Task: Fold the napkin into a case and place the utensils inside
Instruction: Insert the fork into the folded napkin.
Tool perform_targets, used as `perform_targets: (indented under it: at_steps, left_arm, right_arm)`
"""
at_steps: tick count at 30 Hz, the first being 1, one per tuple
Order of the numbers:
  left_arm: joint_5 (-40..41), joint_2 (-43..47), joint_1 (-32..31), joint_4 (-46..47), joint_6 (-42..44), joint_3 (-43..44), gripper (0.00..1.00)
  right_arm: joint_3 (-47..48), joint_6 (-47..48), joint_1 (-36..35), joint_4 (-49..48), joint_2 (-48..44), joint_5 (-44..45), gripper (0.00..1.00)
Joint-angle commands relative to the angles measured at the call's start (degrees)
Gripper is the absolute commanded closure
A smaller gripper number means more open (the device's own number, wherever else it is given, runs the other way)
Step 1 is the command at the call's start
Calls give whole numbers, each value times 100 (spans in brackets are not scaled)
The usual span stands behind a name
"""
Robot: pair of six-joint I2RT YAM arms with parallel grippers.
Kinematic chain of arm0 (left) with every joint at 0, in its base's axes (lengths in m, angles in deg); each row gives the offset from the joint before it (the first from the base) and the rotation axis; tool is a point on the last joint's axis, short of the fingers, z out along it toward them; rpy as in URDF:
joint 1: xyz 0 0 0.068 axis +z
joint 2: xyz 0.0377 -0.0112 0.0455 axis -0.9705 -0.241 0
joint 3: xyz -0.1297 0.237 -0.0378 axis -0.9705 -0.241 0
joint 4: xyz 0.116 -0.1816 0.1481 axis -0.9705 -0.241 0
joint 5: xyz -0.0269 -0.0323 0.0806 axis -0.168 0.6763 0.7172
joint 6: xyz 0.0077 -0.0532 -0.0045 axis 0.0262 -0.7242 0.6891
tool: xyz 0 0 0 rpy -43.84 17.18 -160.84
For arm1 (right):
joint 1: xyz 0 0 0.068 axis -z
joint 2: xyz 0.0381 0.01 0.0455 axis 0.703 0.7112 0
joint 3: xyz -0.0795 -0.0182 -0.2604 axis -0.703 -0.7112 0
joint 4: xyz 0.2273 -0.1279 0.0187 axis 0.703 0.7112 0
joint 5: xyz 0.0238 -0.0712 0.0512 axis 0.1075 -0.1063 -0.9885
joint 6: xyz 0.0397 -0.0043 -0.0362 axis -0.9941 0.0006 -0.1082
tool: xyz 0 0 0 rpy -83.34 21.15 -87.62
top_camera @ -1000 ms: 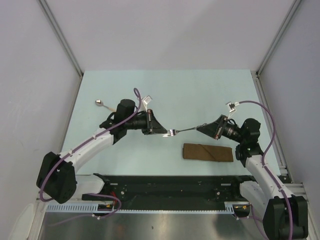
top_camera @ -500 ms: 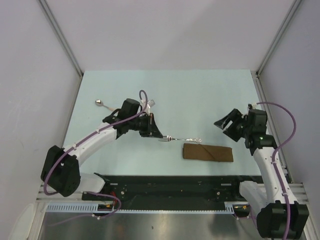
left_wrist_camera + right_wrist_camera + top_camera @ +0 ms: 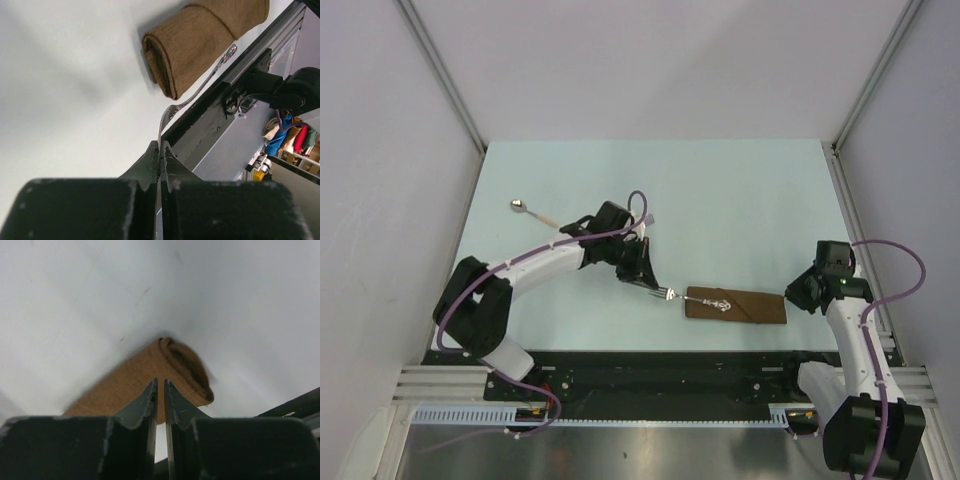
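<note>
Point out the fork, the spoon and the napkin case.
fork (image 3: 695,299), top view, on its thin shank.
spoon (image 3: 533,213), top view, on its handle.
napkin case (image 3: 756,308), top view, on its bare right half.

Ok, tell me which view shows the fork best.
Top external: the whole fork shows, tines by the left gripper, other end over the case. Left wrist sees it only edge-on, a thin curve from the fingers past the case. Right wrist shows none of it.
</note>
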Motion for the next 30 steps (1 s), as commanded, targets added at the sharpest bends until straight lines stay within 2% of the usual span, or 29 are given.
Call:
perform_targets:
  at_steps: [1,7,11,18,30]
  left_arm:
    - [119,-256,-115,-114,48,521,100]
    - [216,-608,-159,-370,-4,767,100]
    - [58,-757,-168,-440,-215,925,100]
    - [242,-1162,-246,-993,-531,1373,100]
    - [286,-1356,-334,-705,-1515,1488,100]
  right_arm:
    - [-96,-323,353,-36,34,789,85]
    - [-237,-376,688,-379,236,1062,84]
    - [-316,-367,688,-537,359,1089,84]
    - [-369,-297,688,-661,386,1168,85]
    - [-474,-209,680,-845,526,1045,85]
